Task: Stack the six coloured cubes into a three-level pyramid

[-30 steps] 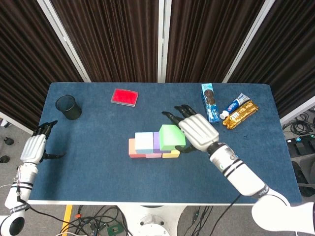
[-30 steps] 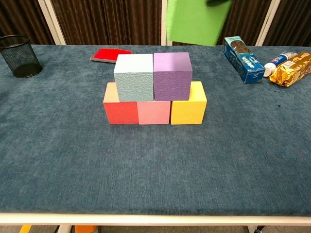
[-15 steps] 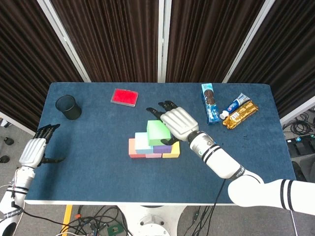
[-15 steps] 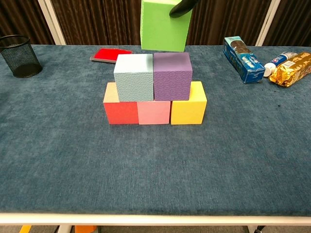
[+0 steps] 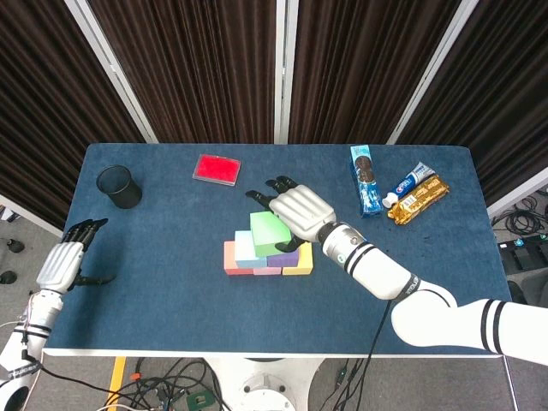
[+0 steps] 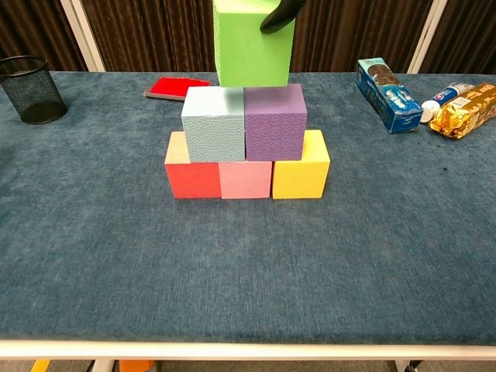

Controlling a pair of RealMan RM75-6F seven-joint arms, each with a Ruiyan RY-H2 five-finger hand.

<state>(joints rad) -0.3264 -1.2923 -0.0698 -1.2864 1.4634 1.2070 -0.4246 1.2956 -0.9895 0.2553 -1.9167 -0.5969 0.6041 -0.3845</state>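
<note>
My right hand (image 5: 300, 211) holds a green cube (image 5: 269, 233) just above the middle of the stack; in the chest view the green cube (image 6: 253, 45) hangs close over the seam between the light blue cube (image 6: 213, 123) and the purple cube (image 6: 274, 121). Those two sit on a bottom row of red cube (image 6: 191, 177), pink cube (image 6: 245, 179) and yellow cube (image 6: 301, 175). Only a dark fingertip (image 6: 276, 15) of the right hand shows in the chest view. My left hand (image 5: 62, 265) hovers off the table's left edge, fingers apart, holding nothing.
A black mesh cup (image 5: 119, 187) stands at the far left. A flat red box (image 5: 216, 169) lies behind the stack. A blue biscuit box (image 5: 366, 178), a tube (image 5: 408, 184) and a gold packet (image 5: 419, 199) lie at the back right.
My right hand has carried the green cube leftward and down, from over the stack's right side to just above the seam of the second level. The left hand has barely moved.
</note>
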